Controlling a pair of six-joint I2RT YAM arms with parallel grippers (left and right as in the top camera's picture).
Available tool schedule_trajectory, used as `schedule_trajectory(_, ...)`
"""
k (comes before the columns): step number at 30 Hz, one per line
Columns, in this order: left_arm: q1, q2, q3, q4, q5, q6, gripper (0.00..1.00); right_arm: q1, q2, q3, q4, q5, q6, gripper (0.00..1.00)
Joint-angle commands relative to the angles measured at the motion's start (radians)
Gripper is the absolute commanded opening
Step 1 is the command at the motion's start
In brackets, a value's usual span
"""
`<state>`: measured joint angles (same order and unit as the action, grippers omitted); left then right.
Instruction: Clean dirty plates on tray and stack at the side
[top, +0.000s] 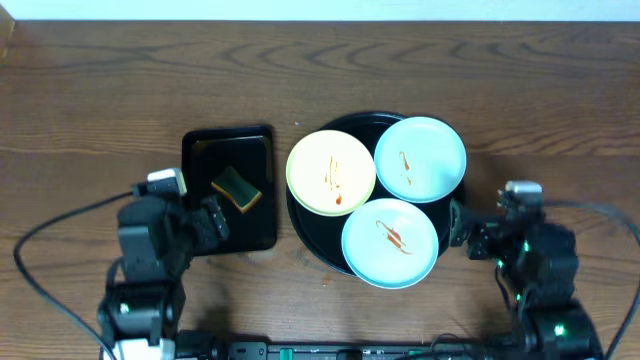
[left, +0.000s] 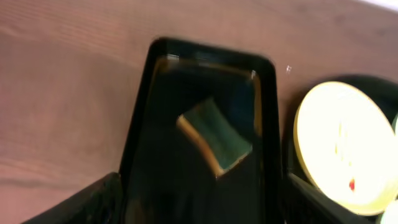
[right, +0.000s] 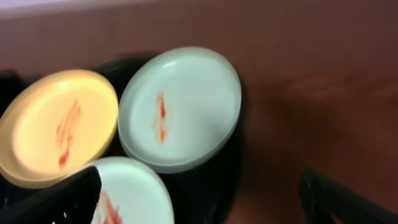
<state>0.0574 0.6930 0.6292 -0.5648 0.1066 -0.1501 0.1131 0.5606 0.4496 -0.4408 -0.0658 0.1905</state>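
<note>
Three plates lie on the round black tray (top: 312, 228). The pale yellow plate (top: 331, 172) is at the left, one mint-blue plate (top: 420, 158) at the back right, the other mint-blue plate (top: 390, 242) at the front. All carry reddish-orange sauce streaks. My left gripper (top: 212, 222) is open and empty over the near end of the rectangular tray. My right gripper (top: 462, 228) is open and empty just right of the round tray. The right wrist view shows the yellow plate (right: 56, 127) and both blue plates (right: 180, 106) (right: 134, 193). The left wrist view shows the yellow plate (left: 342, 143).
A small rectangular black tray (top: 200, 160) sits left of the round tray and holds a yellow-and-green sponge (top: 237, 189), also seen in the left wrist view (left: 216, 134). The wooden table (top: 100, 100) extends behind and to both sides.
</note>
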Motion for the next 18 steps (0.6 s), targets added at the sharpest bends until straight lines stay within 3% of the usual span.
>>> schedule_trajectory(1,0.004,0.108,0.108,-0.072,0.014,-0.005,0.81,-0.003,0.153,0.125,-0.117,-0.043,-0.007,0.99)
schedule_trajectory(7,0.004,0.200,0.130,-0.124,0.025,-0.005,0.81,-0.003,0.345,0.206,-0.198,-0.081,-0.011,0.99)
schedule_trajectory(16,0.004,0.236,0.130,-0.121,0.024,-0.005,0.81,-0.003,0.452,0.206,-0.180,-0.146,-0.005,0.99)
schedule_trajectory(18,0.004,0.236,0.130,-0.112,0.024,-0.005,0.81,-0.003,0.467,0.205,-0.183,-0.146,-0.005,0.94)
